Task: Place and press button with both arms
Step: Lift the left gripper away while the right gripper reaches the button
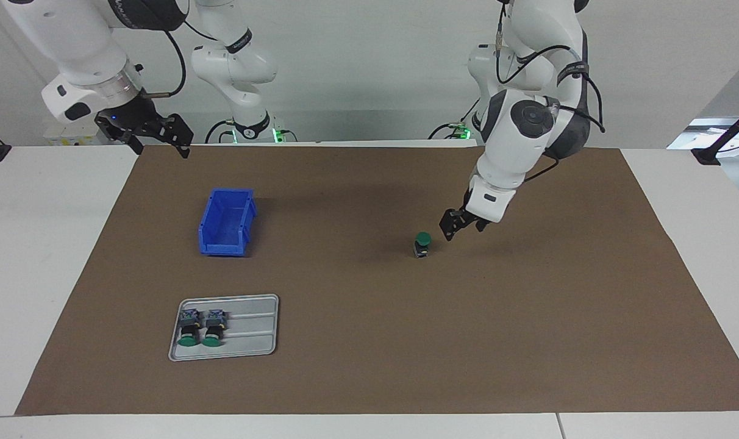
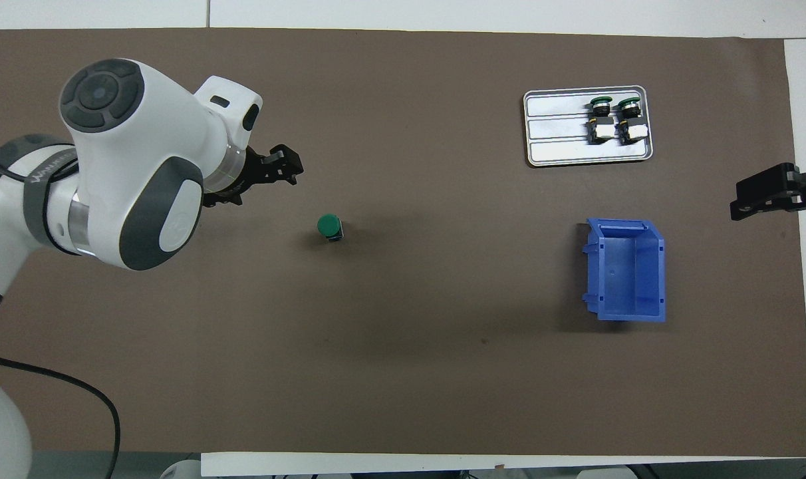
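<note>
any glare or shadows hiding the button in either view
Facing view: the button is clear, with only a faint shadow on the mat. Overhead view: no glare on it, soft shadow beside it; the left gripper does not cover it.

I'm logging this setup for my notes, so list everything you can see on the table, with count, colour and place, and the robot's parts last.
Mat: one, brown, covering most of the white table.
Standing button: one, green cap up, on the mat toward the left arm's end.
Tray: one, grey metal, toward the right arm's end, farther from the robots than the bin.
Buttons on tray: two, green caps, lying side by side.
Bin: one, blue, open top, nothing visible inside, nearer to the robots than the tray.
Left pincer: one, black, raised near the standing button, apart from it.
Right pincer: one, black, raised over the mat's edge at the right arm's end; this arm waits.
</note>
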